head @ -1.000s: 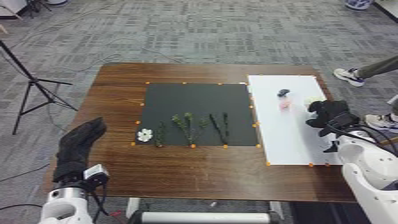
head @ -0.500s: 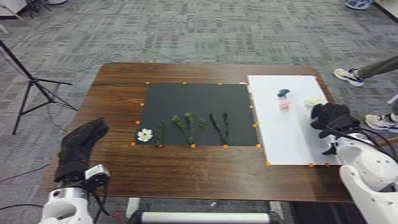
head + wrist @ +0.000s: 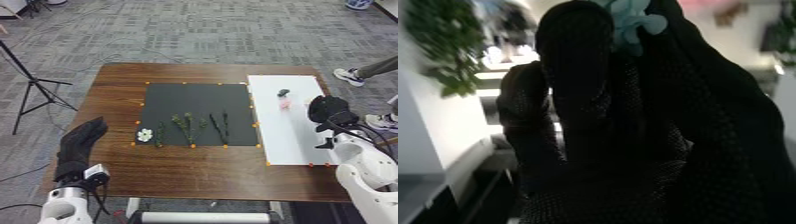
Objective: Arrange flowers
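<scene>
Pink flower [image 3: 285, 105] lies on white board [image 3: 293, 135], white flower [image 3: 145, 135], sprigs [image 3: 188, 125] on black mat [image 3: 191, 97].

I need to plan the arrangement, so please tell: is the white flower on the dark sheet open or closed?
Open: in the head view, the white flower has its petals spread outward.

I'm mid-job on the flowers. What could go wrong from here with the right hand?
Petals of a pale flower show right beside the black-gloved right hand, so they may get crushed or slip.
The hand is over the right edge of the white sheet; a dropped bloom might land off it.
Swinging left could disturb the small pink flower.
</scene>
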{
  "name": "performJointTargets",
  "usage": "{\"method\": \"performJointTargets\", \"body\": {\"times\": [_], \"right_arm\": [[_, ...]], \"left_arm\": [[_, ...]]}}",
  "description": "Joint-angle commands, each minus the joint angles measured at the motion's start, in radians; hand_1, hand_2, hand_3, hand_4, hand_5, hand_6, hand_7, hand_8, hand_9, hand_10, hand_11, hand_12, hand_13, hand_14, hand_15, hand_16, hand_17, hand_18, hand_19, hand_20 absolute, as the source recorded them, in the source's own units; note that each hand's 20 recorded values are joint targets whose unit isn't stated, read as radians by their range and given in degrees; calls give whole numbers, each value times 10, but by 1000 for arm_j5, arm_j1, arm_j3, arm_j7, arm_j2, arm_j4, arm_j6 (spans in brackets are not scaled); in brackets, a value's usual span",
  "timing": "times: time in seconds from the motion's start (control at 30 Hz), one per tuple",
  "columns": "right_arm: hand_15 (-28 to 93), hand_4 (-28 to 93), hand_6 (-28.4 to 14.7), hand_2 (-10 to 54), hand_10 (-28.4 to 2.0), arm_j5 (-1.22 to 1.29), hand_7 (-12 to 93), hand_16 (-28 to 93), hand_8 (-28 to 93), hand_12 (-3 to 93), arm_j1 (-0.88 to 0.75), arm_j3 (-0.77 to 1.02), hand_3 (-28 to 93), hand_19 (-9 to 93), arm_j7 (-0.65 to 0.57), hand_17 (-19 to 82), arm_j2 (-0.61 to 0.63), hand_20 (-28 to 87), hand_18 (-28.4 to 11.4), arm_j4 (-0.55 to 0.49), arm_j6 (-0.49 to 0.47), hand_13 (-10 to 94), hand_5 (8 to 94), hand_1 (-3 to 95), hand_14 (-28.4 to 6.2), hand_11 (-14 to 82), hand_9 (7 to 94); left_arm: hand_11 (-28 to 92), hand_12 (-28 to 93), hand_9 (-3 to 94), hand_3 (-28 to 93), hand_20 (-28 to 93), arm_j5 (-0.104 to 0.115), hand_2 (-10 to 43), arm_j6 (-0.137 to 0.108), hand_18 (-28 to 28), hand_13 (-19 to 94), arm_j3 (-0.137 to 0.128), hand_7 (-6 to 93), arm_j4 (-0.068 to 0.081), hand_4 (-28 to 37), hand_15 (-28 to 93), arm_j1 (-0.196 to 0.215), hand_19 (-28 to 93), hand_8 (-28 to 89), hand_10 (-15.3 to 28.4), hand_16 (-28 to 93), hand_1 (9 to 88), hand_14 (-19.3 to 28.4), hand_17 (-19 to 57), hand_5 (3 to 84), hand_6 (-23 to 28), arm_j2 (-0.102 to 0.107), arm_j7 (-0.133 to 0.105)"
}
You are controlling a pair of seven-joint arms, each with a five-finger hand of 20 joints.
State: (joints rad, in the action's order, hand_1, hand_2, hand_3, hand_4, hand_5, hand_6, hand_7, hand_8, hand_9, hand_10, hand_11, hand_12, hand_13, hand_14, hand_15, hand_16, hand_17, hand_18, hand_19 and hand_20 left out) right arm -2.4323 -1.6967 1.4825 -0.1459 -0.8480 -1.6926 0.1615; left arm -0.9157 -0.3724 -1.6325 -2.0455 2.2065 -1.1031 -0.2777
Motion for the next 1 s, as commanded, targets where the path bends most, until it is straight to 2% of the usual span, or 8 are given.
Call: {"method": "performJointTargets", "body": {"times": [0.03, 0.23, 0.37, 0.57, 0.77, 0.83, 0.9, 1.0], "right_arm": [[472, -223, 18, -95, -81, 88, 230, 386, 33, 326, 99, -77, 627, 766, 42, 389, 27, 556, -223, -181, 56, 810, 780, 619, -61, 53, 887], [482, -224, 22, -95, -89, 176, 232, 400, 32, 322, 282, -286, 626, 760, 136, 380, -8, 554, -219, -208, 3, 788, 781, 617, -60, 45, 883], [479, -225, 25, -95, -92, 170, 236, 409, 28, 321, 422, -461, 625, 758, 218, 376, -67, 554, -217, -165, -7, 785, 779, 616, -60, 44, 881], [479, -228, 27, -95, -88, 127, 240, 414, 23, 313, 543, -656, 629, 757, 313, 374, -167, 554, -215, -100, -37, 783, 777, 613, -60, 39, 877], [481, -231, 33, -95, -86, 77, 248, 419, 15, 303, 606, -701, 631, 755, 373, 371, -277, 554, -212, 3, -91, 781, 773, 611, -60, 36, 873], [482, -232, 32, -95, -86, 51, 251, 420, 12, 303, 634, -713, 631, 755, 385, 370, -308, 554, -212, 47, -102, 780, 772, 611, -60, 36, 870], [484, -232, 33, -95, -86, 16, 253, 424, 11, 299, 650, -733, 633, 755, 386, 369, -322, 555, -213, 56, -110, 778, 772, 609, -61, 34, 867], [489, -234, 33, -95, -87, -39, 254, 430, 6, 294, 682, -724, 635, 753, 417, 367, -371, 556, -212, 112, -158, 773, 773, 609, -60, 30, 858]], "left_arm": [[216, 125, 486, 701, 158, 2, 66, 11, 112, 389, -18, 190, -11, -228, 193, 16, 81, -78, 130, -17, 276, 169, 47, 502, 27, 12, 9], [216, 125, 486, 702, 157, -1, 64, 2, 112, 392, -40, 191, -4, -227, 194, 23, 81, -77, 131, -18, 276, 168, 48, 503, 28, 38, 14], [217, 125, 488, 699, 157, -7, 66, -2, 109, 394, -49, 192, 1, -230, 195, 19, 79, -78, 131, -19, 279, 169, 51, 504, 27, 48, 20], [219, 123, 498, 688, 159, -2, 119, -23, 105, 400, -39, 193, -1, -250, 200, 12, 78, -78, 134, -20, 283, 167, 55, 510, 26, 49, 29], [220, 122, 503, 689, 161, -8, 159, -30, 104, 402, -18, 194, 9, -273, 201, -22, 81, -80, 134, -23, 284, 166, 56, 515, 25, 56, 50], [221, 121, 504, 689, 161, -11, 162, -28, 104, 402, -11, 195, 20, -275, 202, -40, 82, -80, 134, -23, 284, 167, 56, 516, 26, 57, 59], [221, 121, 505, 691, 161, -5, 162, -28, 104, 402, -19, 195, 8, -275, 203, -11, 82, -80, 134, -23, 283, 167, 56, 517, 25, 58, 40], [221, 121, 506, 691, 161, -9, 160, -32, 103, 402, -2, 195, 18, -274, 204, -41, 82, -81, 134, -24, 282, 167, 57, 517, 25, 59, 48]]}}
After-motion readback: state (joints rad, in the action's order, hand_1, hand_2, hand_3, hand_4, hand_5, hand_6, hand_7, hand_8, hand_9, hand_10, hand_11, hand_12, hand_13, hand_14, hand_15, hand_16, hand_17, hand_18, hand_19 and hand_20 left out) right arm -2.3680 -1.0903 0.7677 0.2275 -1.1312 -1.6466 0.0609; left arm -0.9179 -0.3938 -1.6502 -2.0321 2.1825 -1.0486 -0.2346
